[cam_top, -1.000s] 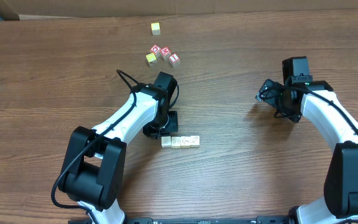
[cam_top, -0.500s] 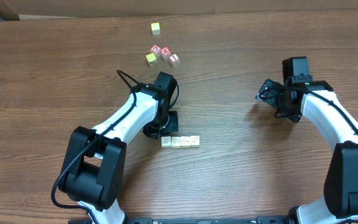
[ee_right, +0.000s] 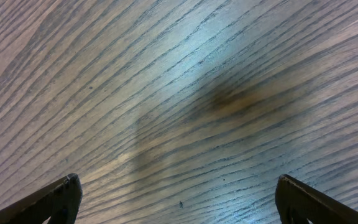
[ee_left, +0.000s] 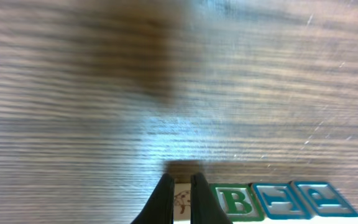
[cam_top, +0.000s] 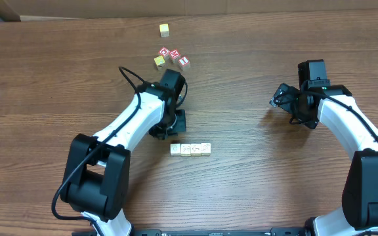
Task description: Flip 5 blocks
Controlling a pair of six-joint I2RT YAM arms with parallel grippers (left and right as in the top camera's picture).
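**Left jaws shut and empty, just short of the block row**

My left gripper (ee_left: 180, 182) has its jaws pinched together with nothing between them. Through the slit I see the end block (ee_left: 181, 203) of the row, showing a face with a small line drawing. From overhead, the blocks (cam_top: 190, 149) lie touching in a line of four on the table (cam_top: 254, 170), just beyond the tips. I cannot find a fifth. My right gripper (ee_right: 178, 186) is spread wide over bare wood, holding nothing, well apart from the row. I judge I should part the left jaws first, then settle squarely over the end block. Next I would grip it without nudging the rest of the row, lift clear, and roll the wrist. The red-faced cubes (cam_top: 174, 56) and yellow cubes (cam_top: 165, 29) are not my concern.
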